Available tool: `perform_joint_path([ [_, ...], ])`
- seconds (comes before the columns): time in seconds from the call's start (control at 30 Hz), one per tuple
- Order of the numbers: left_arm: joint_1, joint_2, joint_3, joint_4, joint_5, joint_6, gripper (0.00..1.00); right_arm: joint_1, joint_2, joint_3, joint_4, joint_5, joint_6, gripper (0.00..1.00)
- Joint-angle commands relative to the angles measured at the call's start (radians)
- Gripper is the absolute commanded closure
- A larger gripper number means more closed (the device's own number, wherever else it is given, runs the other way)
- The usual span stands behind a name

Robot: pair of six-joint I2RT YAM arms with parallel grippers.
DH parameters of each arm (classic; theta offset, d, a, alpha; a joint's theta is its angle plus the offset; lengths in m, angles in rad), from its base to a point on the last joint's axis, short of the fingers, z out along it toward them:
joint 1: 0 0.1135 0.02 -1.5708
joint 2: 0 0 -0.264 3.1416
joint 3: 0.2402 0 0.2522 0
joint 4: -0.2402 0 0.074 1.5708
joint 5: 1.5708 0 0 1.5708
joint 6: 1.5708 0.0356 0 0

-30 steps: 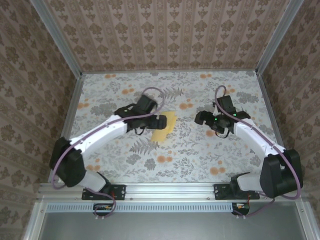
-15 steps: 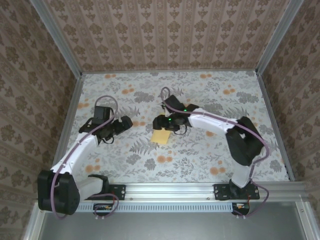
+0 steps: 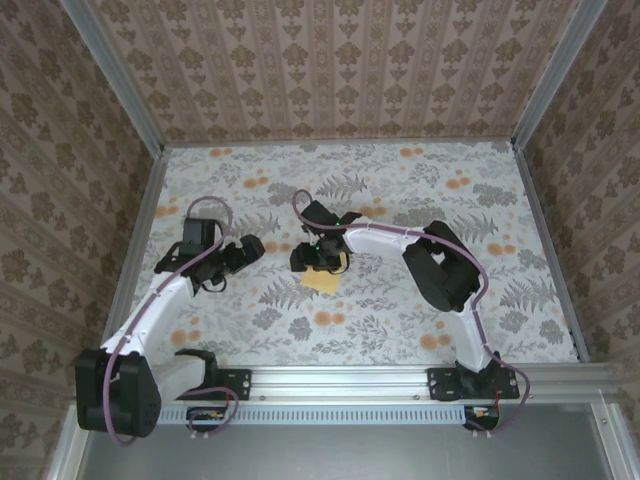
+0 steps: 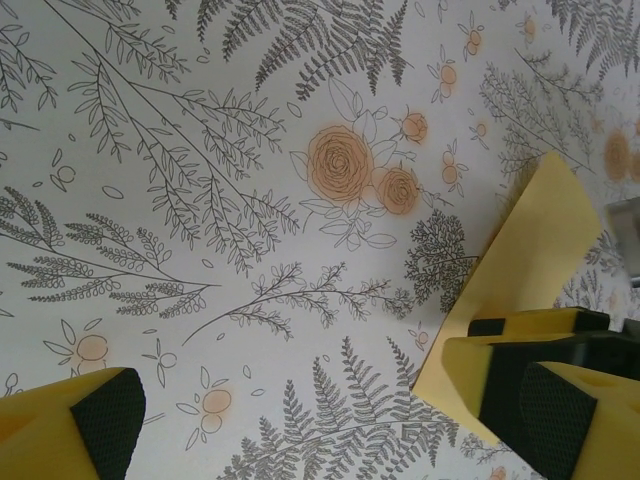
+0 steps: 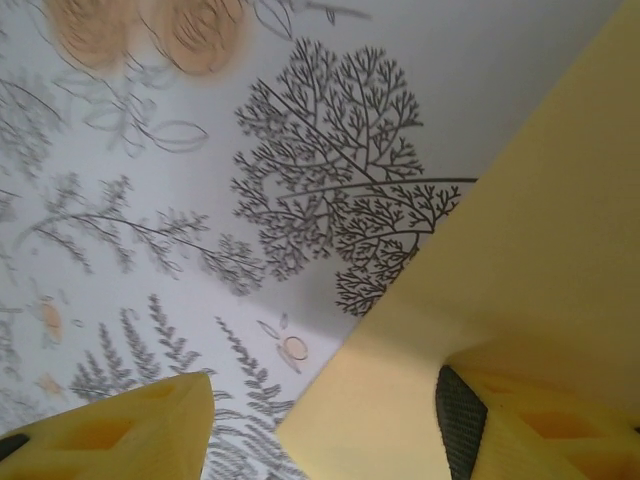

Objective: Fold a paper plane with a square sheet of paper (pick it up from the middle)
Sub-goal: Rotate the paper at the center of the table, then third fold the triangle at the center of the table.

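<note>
Roles swap between your two arms within the last second. From the overhead camera, the left tool [image 3: 250,248], which a second ago sat over the left edge of the square sheet of paper [image 3: 324,282], now hangs well to the left of it with its jaws spread wide and nothing in them. The right tool [image 3: 316,257], then parked far to the right, has reached across and sits low at the sheet's far edge. The sheet lies near the middle of the floral worktop [image 3: 400,320]. Through the left wrist camera you see the left tool [image 4: 315,405] gaping over bare print, with the sheet [image 4: 535,250] off to one side behind one pad [image 4: 545,410]. Through the right wrist camera the right tool [image 5: 325,425] stands with its jaws apart, one pad [image 5: 457,420] over the sheet [image 5: 520,240] and the other finger over the worktop. The sheet's edge runs between the jaws but is not pinched. Judging from this, you are setting up a fresh grasp with the right arm. No dart shape shows yet, so most of the folding still lies ahead.
</note>
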Motion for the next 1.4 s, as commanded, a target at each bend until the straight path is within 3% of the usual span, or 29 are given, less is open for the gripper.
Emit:
perform_joint_path([
  [0.0,0.007,-0.007,-0.004,0.023,0.012,0.022,0.00,-0.003,0.040,0.027,-0.104,-0.033,-0.126,0.36],
  [0.27,0.004,0.006,-0.004,0.068,0.078,0.039,0.00,-0.008,-0.042,-0.065,-0.303,0.008,-0.442,0.35],
  [0.37,-0.006,0.039,-0.005,0.117,0.136,0.057,0.06,-0.018,-0.108,-0.099,-0.315,0.006,-0.477,0.35],
  [0.47,-0.051,0.072,0.006,0.167,0.152,0.058,0.11,-0.032,-0.212,-0.138,-0.270,0.001,-0.413,0.34],
  [0.67,-0.199,0.191,0.081,0.254,0.148,0.047,0.16,-0.116,-0.456,-0.361,-0.099,0.029,-0.080,0.32],
  [0.87,-0.351,0.387,0.187,0.385,0.203,-0.011,0.35,-0.199,-0.618,-0.571,-0.006,0.031,0.106,0.32],
  [1.1,-0.422,0.652,0.339,0.425,0.241,-0.066,0.58,-0.222,-0.619,-0.679,0.117,-0.038,0.210,0.33],
  [1.37,-0.426,0.780,0.390,0.360,0.172,-0.075,0.66,-0.220,-0.558,-0.683,0.172,-0.086,0.231,0.39],
])
